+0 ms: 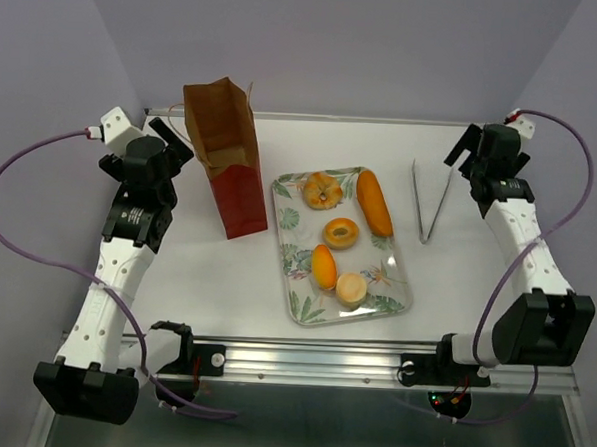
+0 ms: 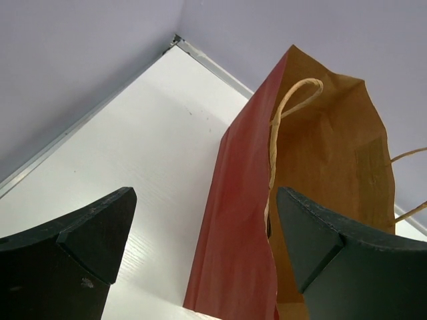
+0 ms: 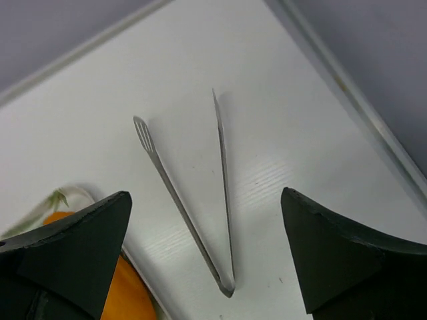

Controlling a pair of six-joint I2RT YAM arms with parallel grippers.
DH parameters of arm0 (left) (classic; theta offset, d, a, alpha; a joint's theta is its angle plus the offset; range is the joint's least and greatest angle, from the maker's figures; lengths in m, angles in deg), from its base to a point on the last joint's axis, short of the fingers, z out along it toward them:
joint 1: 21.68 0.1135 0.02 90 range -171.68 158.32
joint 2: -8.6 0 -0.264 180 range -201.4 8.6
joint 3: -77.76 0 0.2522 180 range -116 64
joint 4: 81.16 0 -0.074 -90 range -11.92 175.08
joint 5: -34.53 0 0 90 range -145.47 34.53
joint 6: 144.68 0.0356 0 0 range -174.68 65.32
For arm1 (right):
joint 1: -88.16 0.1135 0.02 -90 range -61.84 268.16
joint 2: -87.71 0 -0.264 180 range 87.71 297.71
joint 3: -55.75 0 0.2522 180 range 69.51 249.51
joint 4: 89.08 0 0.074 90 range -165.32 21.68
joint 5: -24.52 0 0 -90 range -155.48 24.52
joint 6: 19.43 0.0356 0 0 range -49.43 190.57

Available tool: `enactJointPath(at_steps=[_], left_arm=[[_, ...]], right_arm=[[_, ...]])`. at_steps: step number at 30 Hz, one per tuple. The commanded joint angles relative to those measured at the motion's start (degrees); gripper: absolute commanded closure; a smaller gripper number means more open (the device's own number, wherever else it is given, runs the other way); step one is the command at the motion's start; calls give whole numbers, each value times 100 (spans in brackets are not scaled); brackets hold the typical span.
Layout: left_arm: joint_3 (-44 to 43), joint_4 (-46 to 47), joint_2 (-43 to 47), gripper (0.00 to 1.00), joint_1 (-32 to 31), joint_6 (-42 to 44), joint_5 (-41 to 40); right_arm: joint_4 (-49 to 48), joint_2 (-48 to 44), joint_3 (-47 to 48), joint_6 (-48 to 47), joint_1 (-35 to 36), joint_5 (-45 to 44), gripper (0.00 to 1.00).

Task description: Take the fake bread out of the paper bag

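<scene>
The dark red paper bag (image 1: 238,185) stands upright at the back left, its open mouth showing brown kraft inside. The fake bread lies outside it on a leaf-patterned tray (image 1: 301,289): a long loaf (image 1: 375,202), an oval roll (image 1: 324,266) and three round buns, one at the tray's far end (image 1: 322,191). My left gripper (image 1: 171,137) is open and empty just left of the bag. In the left wrist view the gripper (image 2: 203,200) faces the bag's side (image 2: 233,220) and twine handle (image 2: 288,100). My right gripper (image 1: 463,150) is open and empty above the tongs.
Metal tongs (image 1: 430,202) lie on the table right of the tray, and they also show in the right wrist view (image 3: 225,200). The loaf's orange edge (image 3: 130,297) shows at that view's lower left. Grey walls close the table's back and sides.
</scene>
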Motion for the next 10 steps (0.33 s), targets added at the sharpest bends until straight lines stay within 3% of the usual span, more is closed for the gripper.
enactJointPath(at_steps=[1,10], left_arm=[[-42,21,383,1,12,-138,-508],[468,56,769,1,12,-279,-544]], right_arm=[[808,-689,276,755,-21,-1173,0],[1107,-1350,-6,844,-21,-1517,0]])
